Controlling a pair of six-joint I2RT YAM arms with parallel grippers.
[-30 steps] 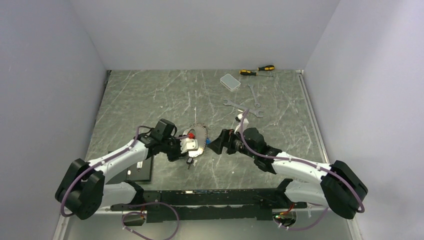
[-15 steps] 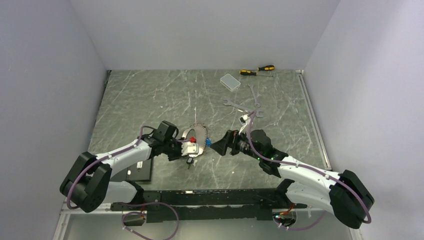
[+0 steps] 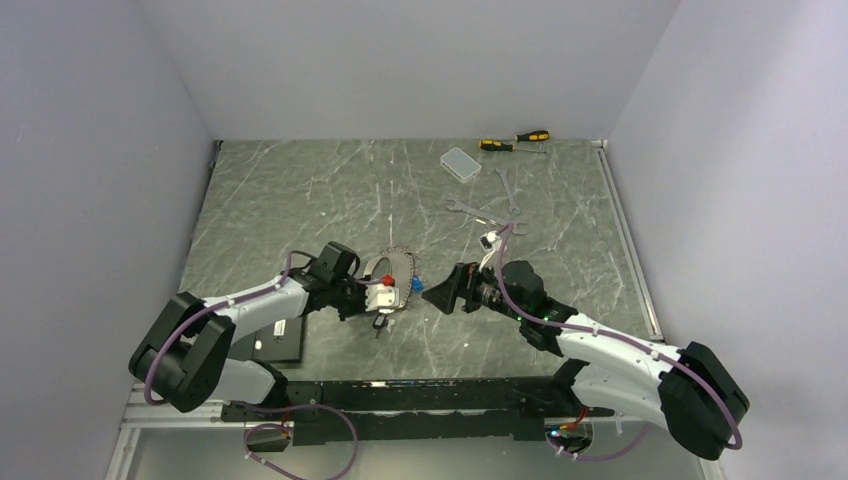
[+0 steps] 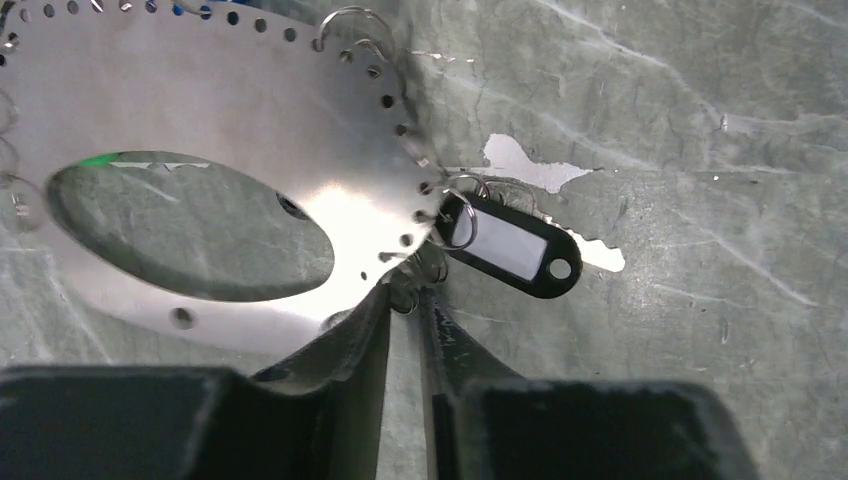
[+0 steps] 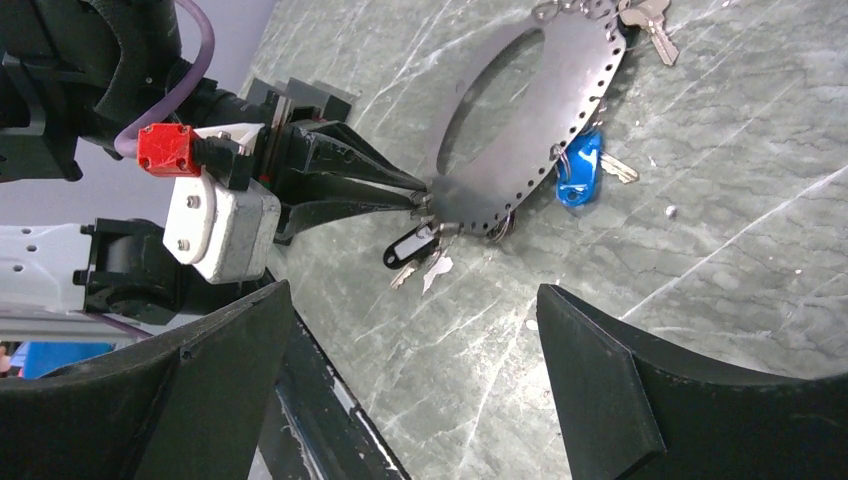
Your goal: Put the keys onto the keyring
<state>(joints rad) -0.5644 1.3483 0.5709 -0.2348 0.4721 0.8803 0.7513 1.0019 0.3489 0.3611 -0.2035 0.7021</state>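
Silver keyring edge between close-set left fingers, grip unclear, hidden overhead; right fingers spread.

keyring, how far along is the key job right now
Done: a blue-headed key, silver keys and a black key tag already hang from the perforated oval keyring. In hand: the left end effector is closing at its rim, and the right end effector is open and empty. Left: I cannot tell whether any key lies loose.

keyring cut off at left wrist view's edge; keys partly under tag.
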